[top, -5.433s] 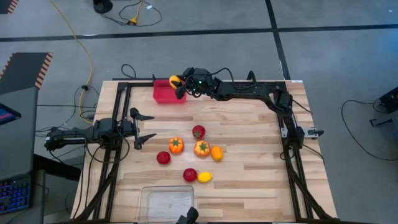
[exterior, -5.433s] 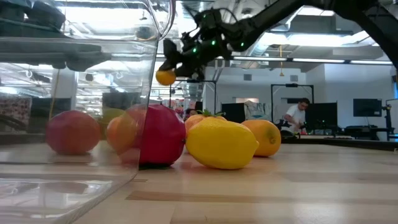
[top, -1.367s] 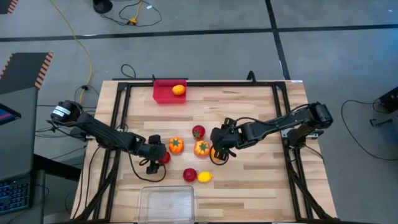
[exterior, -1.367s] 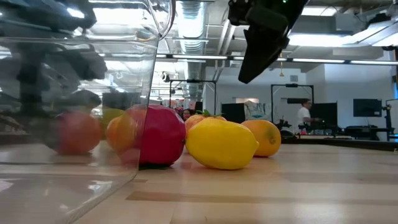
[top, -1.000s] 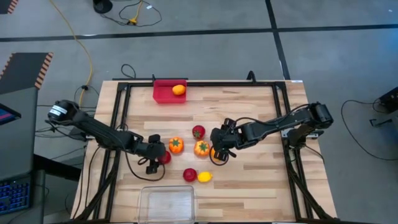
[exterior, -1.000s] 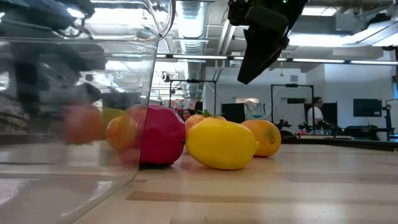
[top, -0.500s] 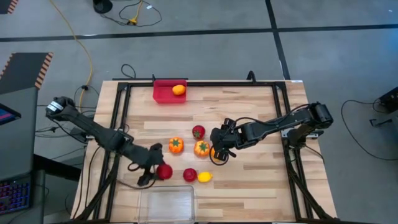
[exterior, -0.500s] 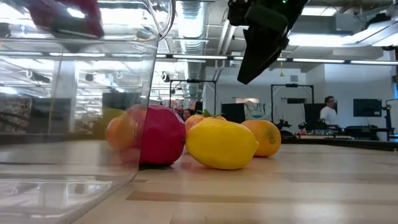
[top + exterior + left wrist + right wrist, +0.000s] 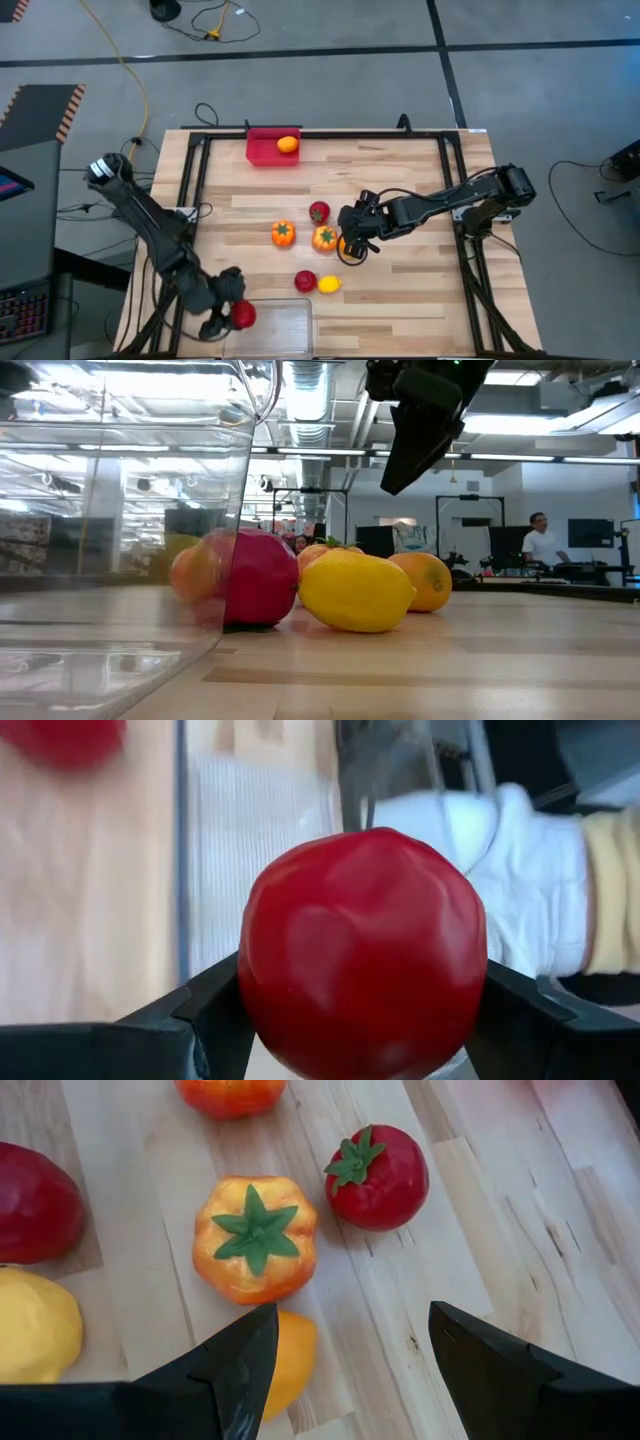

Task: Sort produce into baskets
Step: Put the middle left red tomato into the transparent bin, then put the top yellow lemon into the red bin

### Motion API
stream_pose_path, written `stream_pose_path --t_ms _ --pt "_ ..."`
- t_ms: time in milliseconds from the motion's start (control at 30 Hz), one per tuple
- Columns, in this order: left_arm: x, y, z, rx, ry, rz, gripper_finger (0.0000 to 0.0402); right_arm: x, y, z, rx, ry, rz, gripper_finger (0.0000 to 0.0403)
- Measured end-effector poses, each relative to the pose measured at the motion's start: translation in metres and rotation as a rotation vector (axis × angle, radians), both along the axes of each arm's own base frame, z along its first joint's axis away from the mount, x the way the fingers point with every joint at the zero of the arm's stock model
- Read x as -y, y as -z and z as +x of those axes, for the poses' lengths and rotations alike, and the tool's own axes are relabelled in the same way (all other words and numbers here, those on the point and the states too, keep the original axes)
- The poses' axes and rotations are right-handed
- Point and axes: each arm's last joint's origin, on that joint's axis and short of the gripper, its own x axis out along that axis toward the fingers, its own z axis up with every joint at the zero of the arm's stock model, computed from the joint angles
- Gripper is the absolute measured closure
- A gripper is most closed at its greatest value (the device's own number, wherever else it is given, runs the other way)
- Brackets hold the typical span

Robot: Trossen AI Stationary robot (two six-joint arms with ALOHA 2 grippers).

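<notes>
One red fruit (image 9: 362,952) is squeezed between the left gripper's (image 9: 228,318) jaws, at the left edge of the one clear basket (image 9: 270,330). One plain orange fruit (image 9: 287,144) lies in the one red basket (image 9: 262,151). Six more sit on the bench (image 9: 400,280): two red ones (image 9: 319,212) (image 9: 305,281), two orange ones with green stems (image 9: 283,233) (image 9: 324,238), one yellow one (image 9: 328,284) and one plain orange one (image 9: 290,1360). The right gripper (image 9: 352,243) hangs over that orange one, jaws wide apart and holding nothing.
</notes>
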Motion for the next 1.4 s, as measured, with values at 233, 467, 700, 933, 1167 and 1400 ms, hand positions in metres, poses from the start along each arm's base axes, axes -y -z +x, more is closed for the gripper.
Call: stream_pose_path --t_ms 233,467,700,933,1167,1400 --pt "0.019 0.023 0.003 -0.107 -0.005 -0.026 0.0134 0.000 0.000 0.000 0.000 0.000 0.000 0.0117" --pt "0.020 0.026 0.004 -0.094 0.029 0.002 0.0133 0.000 0.000 0.000 0.000 0.000 0.000 0.0117" --pt "0.020 0.026 0.004 -0.104 0.023 -0.004 0.0119 0.000 0.000 0.000 0.000 0.000 0.000 0.0117" --pt "0.020 0.026 0.004 -0.104 0.022 -0.005 0.0083 0.000 0.000 0.000 0.000 0.001 0.001 0.0117" --pt "0.020 0.025 0.004 -0.102 0.023 -0.006 0.0040 -0.001 0.000 0.000 0.000 -0.002 0.005 0.0117" --pt "0.020 0.025 0.004 -0.104 0.022 -0.005 0.0037 -0.008 0.001 -0.001 -0.022 -0.069 0.102 0.0117"
